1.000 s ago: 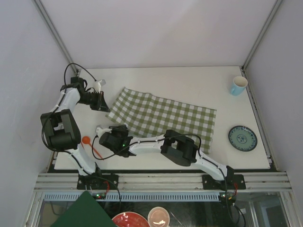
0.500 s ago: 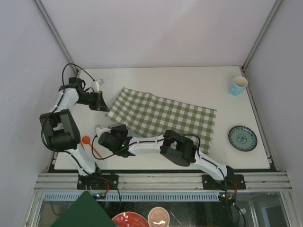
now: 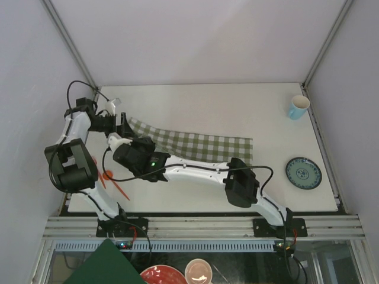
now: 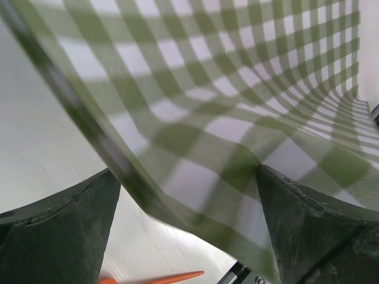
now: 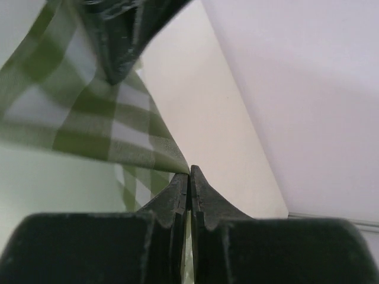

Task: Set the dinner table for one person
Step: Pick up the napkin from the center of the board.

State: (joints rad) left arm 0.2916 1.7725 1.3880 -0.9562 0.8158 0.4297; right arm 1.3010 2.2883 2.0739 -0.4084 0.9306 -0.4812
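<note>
Dinner table (image 3: 237, 106) fills the workspace under both arms, with the checked cloth (image 3: 201, 145) across its middle, bunched narrow and lifted at the left end. Step looks like folding the cloth, not done yet. Right gripper (image 5: 189, 174) is above the table's left side, fingers pressed together pinching a cloth edge. Left gripper (image 4: 186, 171) is just beyond it, jaws spread wide, cloth sagging between them ungripped. Next move probably calls for bringing the cloth edge over. Cup (image 3: 299, 107) and plate (image 3: 303, 173) sit far right, orange utensil (image 3: 118, 187) near left.
</note>
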